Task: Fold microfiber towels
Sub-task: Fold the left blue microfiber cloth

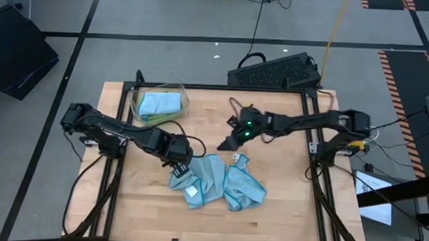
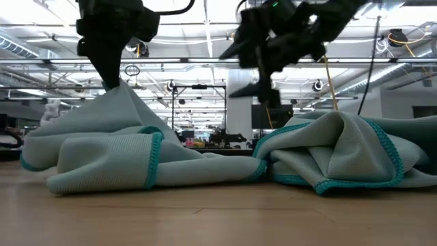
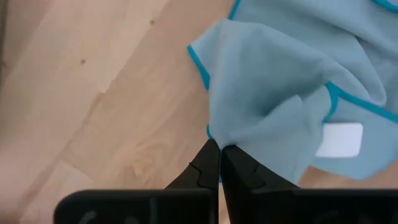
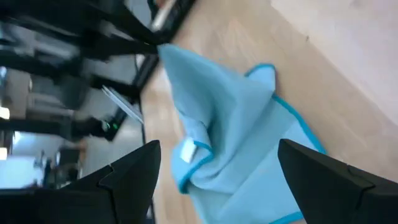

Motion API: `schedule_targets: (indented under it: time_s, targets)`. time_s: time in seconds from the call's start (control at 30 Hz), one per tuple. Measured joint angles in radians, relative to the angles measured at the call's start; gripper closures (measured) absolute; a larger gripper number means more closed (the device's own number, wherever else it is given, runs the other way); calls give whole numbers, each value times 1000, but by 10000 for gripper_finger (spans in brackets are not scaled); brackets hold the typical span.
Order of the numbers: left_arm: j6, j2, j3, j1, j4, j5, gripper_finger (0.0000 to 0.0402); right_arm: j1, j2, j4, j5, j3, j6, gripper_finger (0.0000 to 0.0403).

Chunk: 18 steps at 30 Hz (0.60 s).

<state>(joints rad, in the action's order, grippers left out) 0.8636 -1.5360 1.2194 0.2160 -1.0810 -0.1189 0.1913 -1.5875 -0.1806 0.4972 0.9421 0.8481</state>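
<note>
We see a crumpled light blue towel (image 1: 216,181) lying on the wooden desk (image 1: 283,209), toward its near middle, bunched into two humps with teal-stitched edges and a small white tag (image 3: 339,140) showing on top. The left claw (image 1: 178,164) sits at the towel's left edge with its fingers pressed fully together, pinching a fold of the cloth; in the left wrist view the fabric gathers to a point right at the fingertips (image 3: 208,163), and in the low view the towel (image 2: 123,147) rises in a peak under that claw. The right claw (image 1: 228,144) hangs above the desk just beyond the towel's far side, its two fingers spread wide apart and holding nothing; the right wrist view shows the blue cloth (image 4: 236,143) lying between and beyond the spread fingers (image 4: 134,171), not touched by them. At the far left corner of the desk stands a clear plastic bin (image 1: 138,101) with a folded light blue towel (image 1: 160,102) resting on a lime green one (image 1: 156,118) inside it
</note>
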Motion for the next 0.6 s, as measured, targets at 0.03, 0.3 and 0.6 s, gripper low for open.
schedule_targets:
  time_s: [0.03, 0.3, 0.6]
  targets:
    - [-2, 0, 0, 9, 0, 5, 393, 0, -37, 1, 20, 16, -16, 85]
    - [129, 0, -56, 95, 13, 39, 393, -1, -249, 106, 54, 100, -106, 85]
    - [266, 0, -58, 147, 16, 40, 393, 8, -332, 105, 57, 103, -104, 85]
